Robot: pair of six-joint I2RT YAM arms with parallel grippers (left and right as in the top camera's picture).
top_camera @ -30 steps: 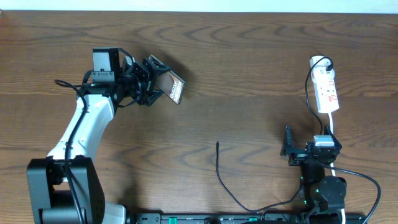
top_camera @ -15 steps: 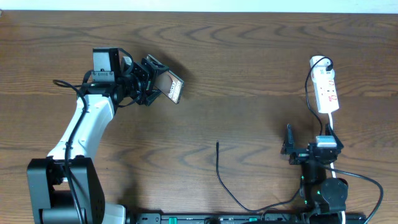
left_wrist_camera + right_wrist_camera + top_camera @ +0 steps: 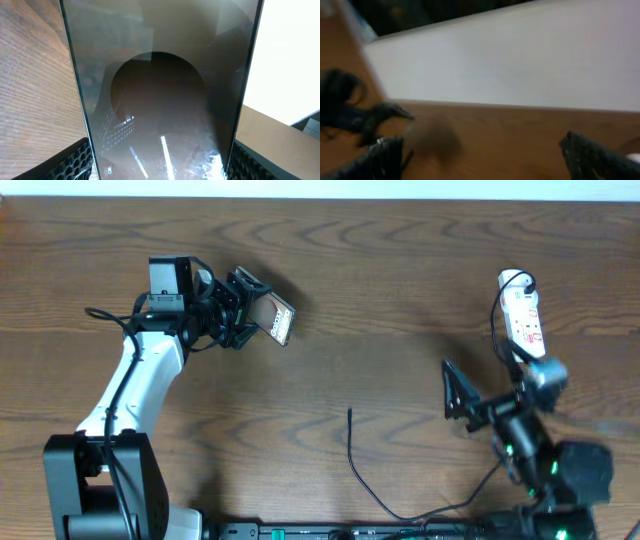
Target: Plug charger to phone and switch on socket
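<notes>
left gripper: clamped on the phone, jaws set wide across its body. located at far left of the table; phone tilted, one end pointing right and near. in the left wrist view, phone filling the frame between two meshed fingers, glossy dark face with a round darker patch. contact between phone and table: cannot tell.

right gripper: open, holding nothing, jaws spread wide. positioned right of centre, near of the socket, pointing left. right wrist view blurred; fingertips visible at the lower corners, bare wood between them.

socket: white strip at far right, lying lengthwise far to near, red marks on top. near end hidden under the right arm.

charger: thin black cable flat on the table at near centre. plug tip at its far end, free, pointing far. well apart from the phone and from both grippers. remaining run curving right toward the near edge. not plugged into the phone.
</notes>
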